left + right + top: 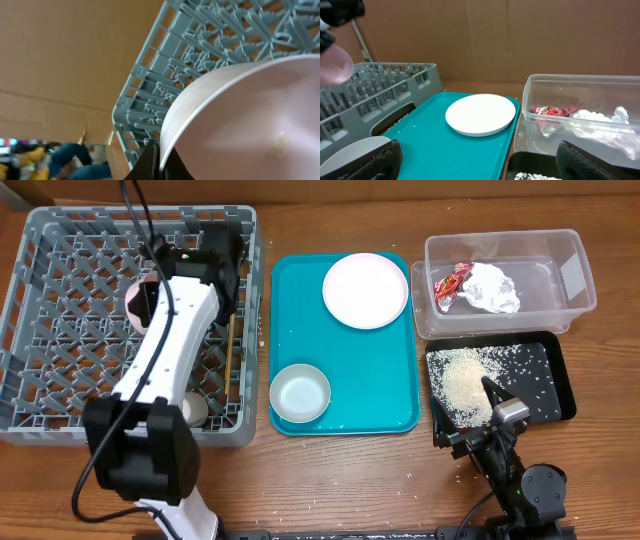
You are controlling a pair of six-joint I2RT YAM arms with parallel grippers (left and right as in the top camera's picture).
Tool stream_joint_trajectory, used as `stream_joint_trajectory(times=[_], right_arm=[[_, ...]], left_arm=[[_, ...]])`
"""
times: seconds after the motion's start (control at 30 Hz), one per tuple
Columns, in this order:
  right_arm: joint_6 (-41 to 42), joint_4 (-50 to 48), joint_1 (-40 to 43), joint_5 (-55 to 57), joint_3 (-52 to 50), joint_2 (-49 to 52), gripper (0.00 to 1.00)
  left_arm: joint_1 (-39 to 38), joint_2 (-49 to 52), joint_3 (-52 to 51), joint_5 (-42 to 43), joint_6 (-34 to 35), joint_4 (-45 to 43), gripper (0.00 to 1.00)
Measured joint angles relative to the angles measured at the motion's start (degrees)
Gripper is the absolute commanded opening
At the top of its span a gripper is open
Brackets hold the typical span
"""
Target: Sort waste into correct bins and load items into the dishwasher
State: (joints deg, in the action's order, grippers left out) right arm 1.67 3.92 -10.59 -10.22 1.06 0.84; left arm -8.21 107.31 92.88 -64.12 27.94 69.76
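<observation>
Left fingers point(151, 161) clenched on rim of pale pink round bowl point(250, 120), held above large grey lattice dish rack point(60, 240). Best move, likely: lower bowl on edge between pegs below fingers, let go only once seated. Two wooden chopsticks point(232, 350) and small white cup point(194, 410) lie in rack beside fingers: possible snags. Right fingers point(367, 162) spread, empty; round white plate point(480, 114) ahead of them on teal tray point(430, 130).

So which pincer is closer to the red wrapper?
Right. The right pincer is over the black tray by the tub with the wrapper; the left pincer holds a pink bowl over the far rack.
</observation>
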Motion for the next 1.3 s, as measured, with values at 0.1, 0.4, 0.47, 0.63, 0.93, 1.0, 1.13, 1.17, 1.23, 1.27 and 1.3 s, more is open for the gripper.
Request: stream_joint_trajectory(times=[0.1,0.4,0.47,0.63,0.93,1.0,1.13,1.17,1.23,1.27,1.3], right_arm=[[0.0,0.0,0.0,0.0,0.0,0.0,1.00],[0.0,0.0,0.0,0.0,0.0,0.0,1.00],[0.0,0.0,0.0,0.0,0.0,0.0,1.00],[0.0,0.0,0.0,0.0,0.0,0.0,1.00],[0.0,0.0,0.0,0.0,0.0,0.0,1.00],[0.0,0.0,0.0,0.0,0.0,0.0,1.00],[0.0,0.0,0.0,0.0,0.0,0.0,1.00],[0.0,0.0,0.0,0.0,0.0,0.0,1.00],[0.0,0.0,0.0,0.0,0.0,0.0,1.00],[0.0,0.0,0.0,0.0,0.0,0.0,1.00],[0.0,0.0,0.0,0.0,0.0,0.0,1.00]], left_arm=[[0.0,2.0,-0.2,-1.0,-1.7,-1.0,0.05],[0.1,7.2,-0.3,-3.5,-4.6,-2.1,0.05],[0.0,7.5,-0.3,-4.1,-4.6,-1.8,0.06],[-0.7,8.0,-0.3,-5.0,-4.6,0.2,0.06],[-1.2,8.2,-0.3,-8.1,-4.9,3.9,0.04],[-1.5,8.2,-0.3,-8.2,-5.3,3.9,0.04],[-3.3,8.3,-0.3,-8.6,-5.7,4.0,0.04],[-4.1,8.5,-0.3,-8.8,-5.7,4.2,0.04],[-5.7,8.8,-0.3,-10.1,-5.7,4.8,0.04],[-6.5,8.9,-0.3,-10.6,-5.7,5.1,0.04],[-7.1,9.0,-0.3,-11.2,-5.7,5.3,0.06]])
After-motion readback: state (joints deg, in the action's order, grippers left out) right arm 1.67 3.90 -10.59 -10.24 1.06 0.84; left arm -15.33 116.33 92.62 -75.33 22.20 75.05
